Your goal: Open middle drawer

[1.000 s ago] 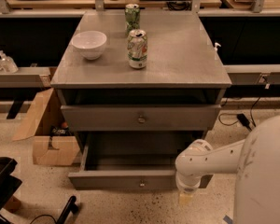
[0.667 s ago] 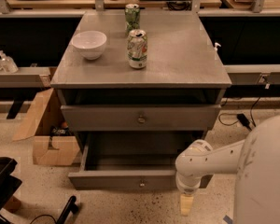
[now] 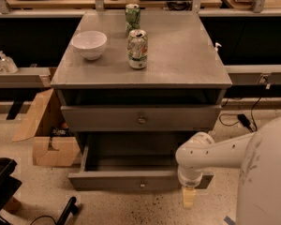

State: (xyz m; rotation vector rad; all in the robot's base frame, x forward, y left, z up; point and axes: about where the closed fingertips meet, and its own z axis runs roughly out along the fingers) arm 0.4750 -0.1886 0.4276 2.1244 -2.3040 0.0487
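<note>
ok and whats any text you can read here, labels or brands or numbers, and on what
Nothing can be read.
near can: green and white print, too blurred to read
far can: green print, too blurred to read
bowl, cabinet top, pulled-out drawer: no text
gripper, low near the floor by that drawer's right front corner: no marking visible

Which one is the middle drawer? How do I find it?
Find the grey cabinet with the bowl on top. Under its top is a dark gap, then the middle drawer, with one round knob. Unlike the bottom drawer below, pulled out near the tool, it looks pushed in.
</note>
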